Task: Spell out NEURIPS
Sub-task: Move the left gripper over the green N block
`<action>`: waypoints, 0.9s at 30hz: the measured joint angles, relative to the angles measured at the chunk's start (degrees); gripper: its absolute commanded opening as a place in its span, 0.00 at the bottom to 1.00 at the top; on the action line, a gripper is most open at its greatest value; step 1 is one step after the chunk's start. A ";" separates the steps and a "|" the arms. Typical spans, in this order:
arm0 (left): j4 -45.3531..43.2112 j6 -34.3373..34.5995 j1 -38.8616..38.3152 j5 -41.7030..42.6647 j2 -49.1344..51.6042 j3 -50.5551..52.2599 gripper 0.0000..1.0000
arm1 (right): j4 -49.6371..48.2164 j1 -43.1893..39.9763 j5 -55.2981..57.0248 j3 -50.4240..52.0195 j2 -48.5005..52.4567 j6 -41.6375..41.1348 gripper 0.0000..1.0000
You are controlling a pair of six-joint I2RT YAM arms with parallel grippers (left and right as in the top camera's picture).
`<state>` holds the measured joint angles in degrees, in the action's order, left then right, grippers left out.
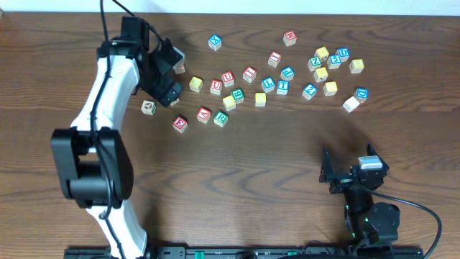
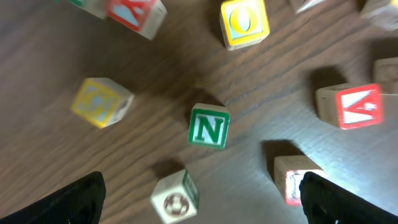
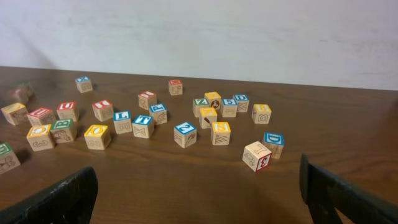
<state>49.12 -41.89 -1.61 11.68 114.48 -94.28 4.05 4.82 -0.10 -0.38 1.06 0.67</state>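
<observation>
Overhead, the dark wood-grain worktop (image 1: 273,165) carries scattered letter cubes (image 1: 282,85), with the left end effector (image 1: 171,74) spread and empty above the left cluster and the right end effector (image 3: 198,180) spread, empty, well apart near the front. Left wrist view puts the green N block (image 2: 209,127) face-up ahead of the fingers. Its smooth-painted square faces could twist or slip if pinched off-centre, and the ring-marked cube (image 2: 175,198) nearby may get nudged.

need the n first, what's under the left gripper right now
A green N block lies on the bare wooden table below the open left gripper, nothing on it. In the overhead view the gripper hides it.
</observation>
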 measured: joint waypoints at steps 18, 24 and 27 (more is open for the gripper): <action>-6.32 -0.39 0.00 -0.02 3.93 -0.04 0.98 | 0.00 0.00 0.02 0.00 0.00 0.00 0.99; -6.71 -0.39 0.00 -0.02 3.93 -0.04 0.98 | 0.00 0.00 0.02 0.00 0.00 0.00 0.99; -7.54 -0.61 0.00 -0.02 3.93 -0.04 0.98 | 0.02 0.00 0.02 0.00 0.00 0.00 0.99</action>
<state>41.58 -42.50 -1.61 11.66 118.41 -94.32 4.08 4.82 -0.08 -0.38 1.06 0.67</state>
